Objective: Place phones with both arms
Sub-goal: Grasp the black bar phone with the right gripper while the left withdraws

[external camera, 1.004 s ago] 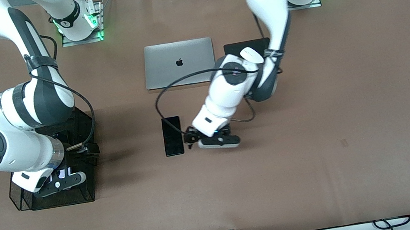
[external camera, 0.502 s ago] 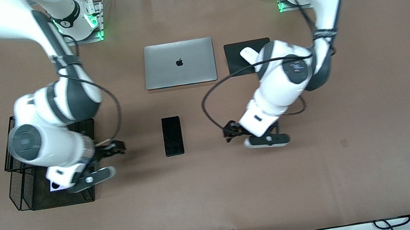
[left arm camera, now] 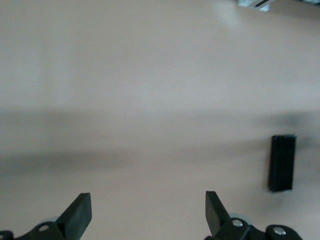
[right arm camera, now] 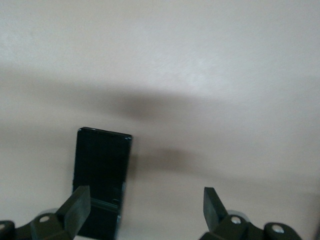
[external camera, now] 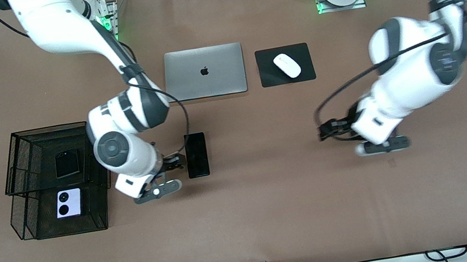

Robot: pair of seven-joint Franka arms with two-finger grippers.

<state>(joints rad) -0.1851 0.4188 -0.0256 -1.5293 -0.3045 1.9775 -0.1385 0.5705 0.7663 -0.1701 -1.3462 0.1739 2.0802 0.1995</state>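
long black phone (external camera: 196, 155): lying flat on the brown surface (external camera: 276, 210), dead centre of the front frame, just below the silver laptop (external camera: 204, 72). Last one still out in the open, by the look of it.
other two phones: already in the black mesh tray (external camera: 19, 221) at mid-left of the front frame. Small black phone (external camera: 66, 163) in the upper compartment, lilac phone (external camera: 68, 203) with its two black circles in the lower one.
right gripper (external camera: 160, 178): hanging low just beside the long phone, on the tray side of it. Fingers spread wide, nothing in them.
left gripper (external camera: 362, 137): over bare surface at mid-right of the front frame, well away from any phone. Also spread wide and empty; this arm is swinging up and away to the right.
how the phone will handle: my guess is a stiff, thin, fairly light slab with a glossy, slippery face, and lying flat it leaves almost no edge to catch. I'd pinch across the two long edges near the middle, so it can't pivot. Go gentle, glass doesn't love hard squeezes.
what the wrist views add: the right wrist view shows the phone (right arm camera: 102, 180) close up, off toward one finger (right arm camera: 75, 207) instead of centred between the two, which the front view doesn't make obvious. The left wrist view only catches it (left arm camera: 282, 162) small and far off.
what only the front view has: tray, laptop, white mouse (external camera: 287, 65) on its black mousepad (external camera: 269, 74); neither wrist view shows any of that.
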